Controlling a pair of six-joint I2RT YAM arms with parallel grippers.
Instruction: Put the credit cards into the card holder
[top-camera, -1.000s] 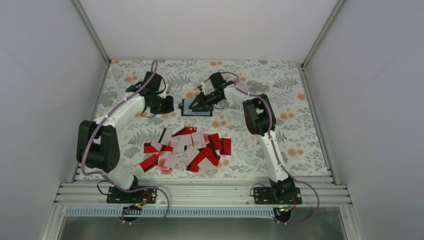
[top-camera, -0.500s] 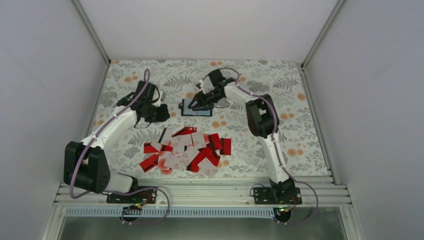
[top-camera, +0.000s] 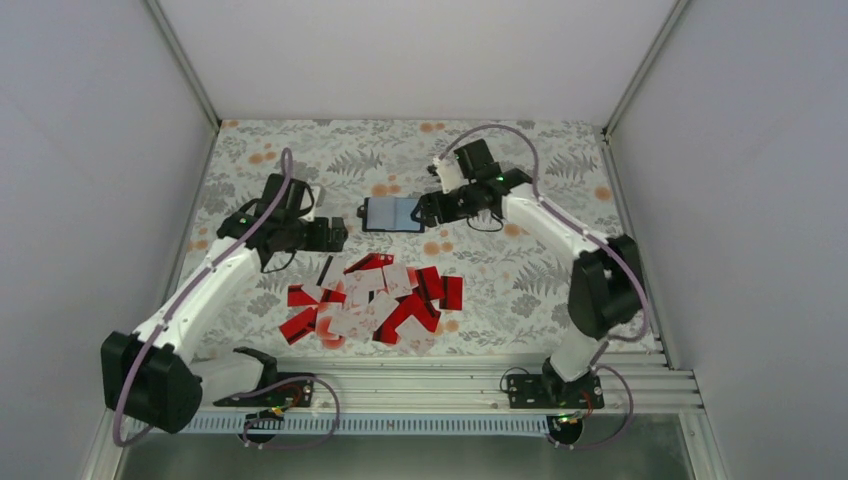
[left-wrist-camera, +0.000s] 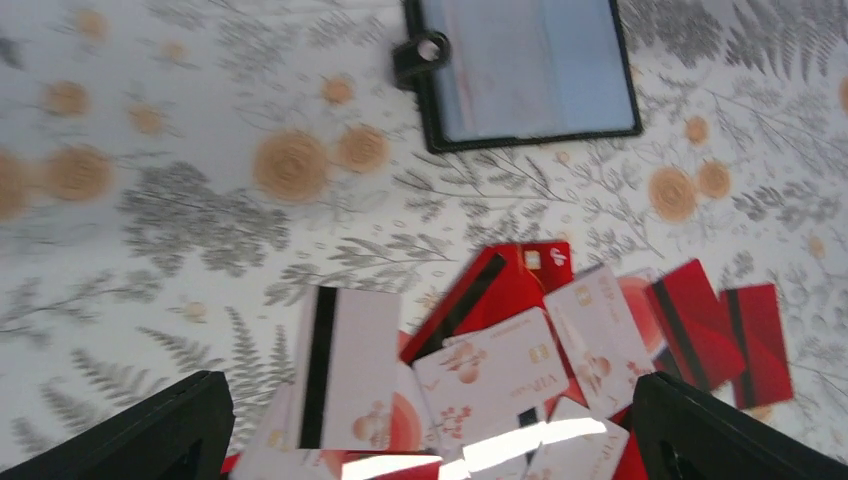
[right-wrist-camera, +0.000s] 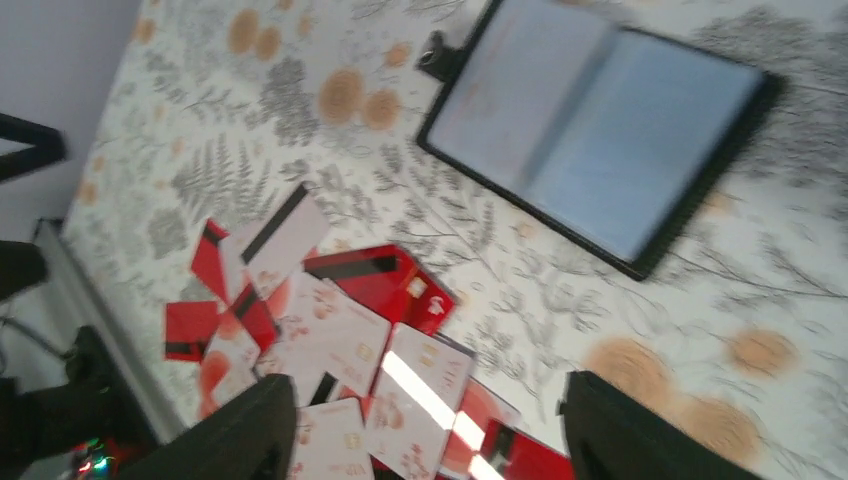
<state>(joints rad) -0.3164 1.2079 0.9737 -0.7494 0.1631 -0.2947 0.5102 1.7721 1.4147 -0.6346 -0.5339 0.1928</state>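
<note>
Top external, card holder (top-camera: 392, 214) beside right gripper (top-camera: 427, 209)

We find the card holder (top-camera: 392, 214) open on the table (top-camera: 560, 280), behind the heaped credit cards (top-camera: 375, 300), between the left gripper (top-camera: 336, 235) and the right gripper (top-camera: 426, 209).

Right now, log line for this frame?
wallet: open flat | cards: loose pile, none held | left end effector: open, near pile | right end effector: open, beside wallet

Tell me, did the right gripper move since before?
Yes. The right gripper went to the right. Before, it was over the card holder, which has stayed put; now it sits just off the holder's right edge.
</note>
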